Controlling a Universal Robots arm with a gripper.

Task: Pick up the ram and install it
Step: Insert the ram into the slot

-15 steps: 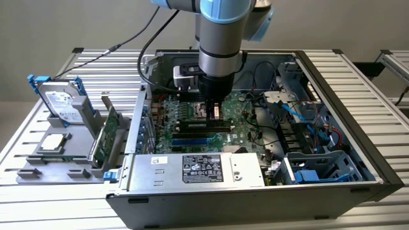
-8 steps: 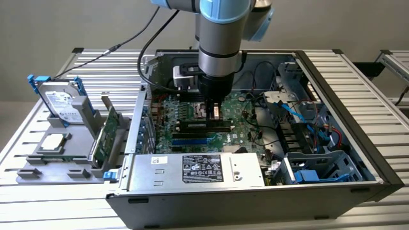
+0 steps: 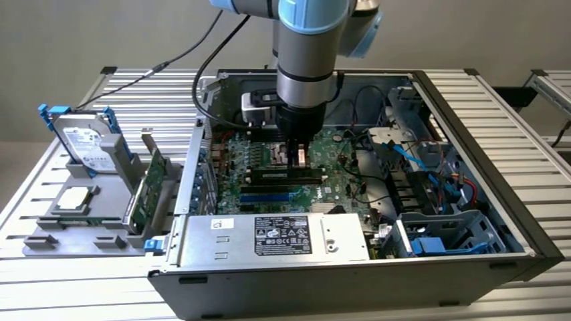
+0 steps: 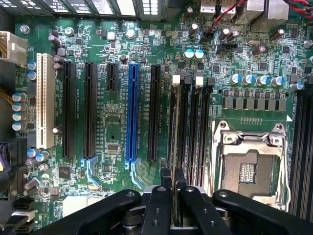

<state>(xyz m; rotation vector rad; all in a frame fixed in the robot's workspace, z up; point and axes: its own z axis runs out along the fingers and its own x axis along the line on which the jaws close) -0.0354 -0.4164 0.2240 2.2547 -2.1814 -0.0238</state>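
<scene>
Jaws: drawn narrow, clamped on the flat faces of the ram (image 4: 175, 147), which the wrist view sees edge-on as a thin strip running away from the fingertips.

Gripper (image 3: 301, 155): black, on the grey and blue arm (image 3: 306, 47), pointing straight down into the open computer case (image 3: 499, 207).

Ram, position: lengthwise along the bank of black memory slots (image 4: 193, 122) with white latches at their far ends, in line with the slot nearest the expansion slots. Whether its lower edge touches that slot cannot be told.

Motherboard (image 4: 115, 132): green, lying flat in the case.
- Blue expansion slot (image 4: 131, 112), flanked by black ones.
- White slot (image 4: 45, 100) at the outer edge of that row.
- CPU socket (image 4: 249, 166), metal-framed, on the other side of the memory slots.

Power supply (image 3: 277, 237): silver box with a label, at the near edge of the case.

Grey holder (image 3: 80, 221), on the slatted table (image 3: 53, 294) at the exterior view's left:
- Hard drive (image 3: 85, 144), upright.
- Green expansion card (image 3: 152, 184), standing on edge just beside the case.
</scene>
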